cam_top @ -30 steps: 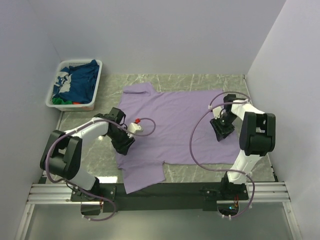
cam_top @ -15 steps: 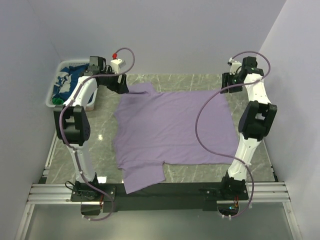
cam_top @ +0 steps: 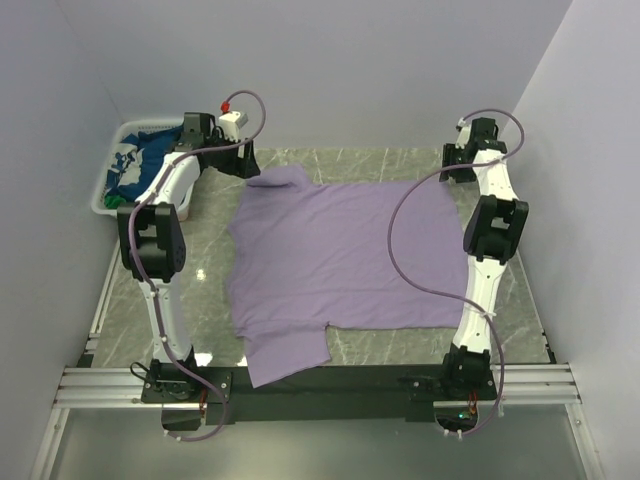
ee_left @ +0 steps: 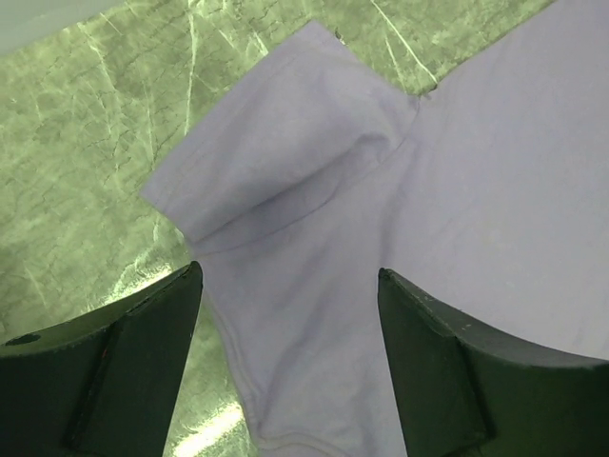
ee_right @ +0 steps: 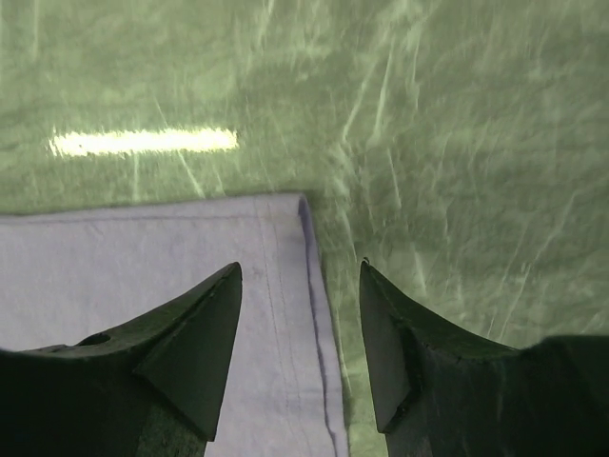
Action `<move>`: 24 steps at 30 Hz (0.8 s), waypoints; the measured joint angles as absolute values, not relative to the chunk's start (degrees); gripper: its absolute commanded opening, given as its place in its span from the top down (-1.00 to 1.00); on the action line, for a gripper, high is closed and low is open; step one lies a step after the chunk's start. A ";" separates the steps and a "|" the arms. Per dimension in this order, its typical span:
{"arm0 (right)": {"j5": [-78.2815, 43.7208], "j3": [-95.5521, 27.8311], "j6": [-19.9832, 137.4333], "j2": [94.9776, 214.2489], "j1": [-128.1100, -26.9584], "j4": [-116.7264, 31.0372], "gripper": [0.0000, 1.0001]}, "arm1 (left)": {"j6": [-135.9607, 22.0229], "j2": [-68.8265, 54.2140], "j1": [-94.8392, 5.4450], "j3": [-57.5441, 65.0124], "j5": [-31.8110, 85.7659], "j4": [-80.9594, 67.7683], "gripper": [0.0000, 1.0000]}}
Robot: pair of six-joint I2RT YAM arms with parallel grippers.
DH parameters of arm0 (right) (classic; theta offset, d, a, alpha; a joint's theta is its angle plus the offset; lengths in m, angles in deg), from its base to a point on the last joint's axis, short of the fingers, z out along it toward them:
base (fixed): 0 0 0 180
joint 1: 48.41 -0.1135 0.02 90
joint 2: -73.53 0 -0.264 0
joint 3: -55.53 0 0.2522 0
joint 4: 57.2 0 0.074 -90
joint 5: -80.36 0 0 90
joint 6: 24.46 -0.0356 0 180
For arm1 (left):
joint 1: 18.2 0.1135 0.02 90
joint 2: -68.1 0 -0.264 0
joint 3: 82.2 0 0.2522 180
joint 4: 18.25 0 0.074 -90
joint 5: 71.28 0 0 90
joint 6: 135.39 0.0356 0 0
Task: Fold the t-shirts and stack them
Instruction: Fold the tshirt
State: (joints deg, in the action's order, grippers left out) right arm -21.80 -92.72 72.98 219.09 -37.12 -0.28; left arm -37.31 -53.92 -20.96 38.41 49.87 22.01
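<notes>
purple shirt lies flat on your counter; left tool wide above its sleeve, right tool part open above a corner. uneven pinches could skew your fold.

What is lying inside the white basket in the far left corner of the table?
A navy blue t-shirt with white print fills the basket, with green cloth at its near end. The left arm covers its right side; anything underneath is hidden.
</notes>
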 measured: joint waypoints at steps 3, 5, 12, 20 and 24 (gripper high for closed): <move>-19.42 -93.18 74.16 219.07 -38.19 -1.33 -0.19 | -37.33 -54.75 -20.96 38.74 49.61 21.59 -0.60; -18.41 -93.18 75.60 219.07 -39.13 -1.11 -0.19 | -37.31 -55.38 -20.96 38.74 49.35 21.57 -0.60; -16.36 -96.46 80.39 220.92 -41.38 0.96 -0.23 | -36.40 -56.12 -20.92 38.72 48.78 21.83 -0.60; -13.28 -98.25 82.40 222.74 -41.42 2.34 -0.31 | -35.06 -56.12 -20.46 38.72 48.23 21.94 -0.59; -12.36 -99.00 83.36 222.98 -41.66 2.89 -0.22 | -34.45 -56.12 -20.11 38.72 47.91 21.99 -0.59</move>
